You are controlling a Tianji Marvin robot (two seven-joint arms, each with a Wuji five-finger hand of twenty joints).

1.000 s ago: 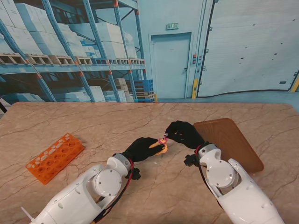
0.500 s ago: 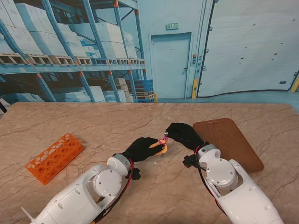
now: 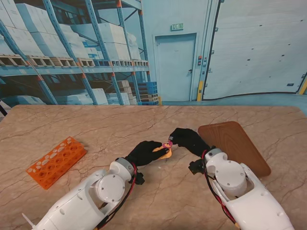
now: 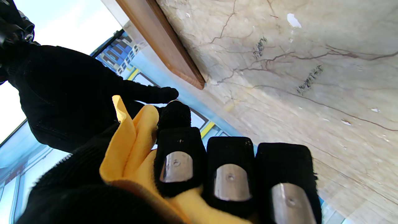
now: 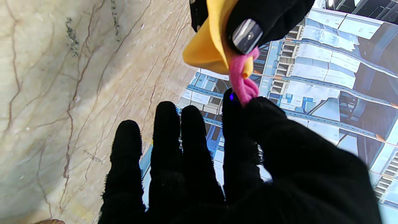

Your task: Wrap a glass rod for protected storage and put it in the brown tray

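My left hand (image 3: 145, 152) is clenched around the yellow cloth (image 3: 163, 153), well above the table (image 3: 96, 124) near its middle. My right hand (image 3: 188, 139) pinches a pink tie (image 5: 242, 83) at the cloth's end. I can't see the glass rod, probably bundled inside. The brown tray (image 3: 237, 146) sits toward the right edge.

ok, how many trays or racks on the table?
2. The brown tray lies to the right, just past the right hand. The orange rack lies at far left. None seems hidden.
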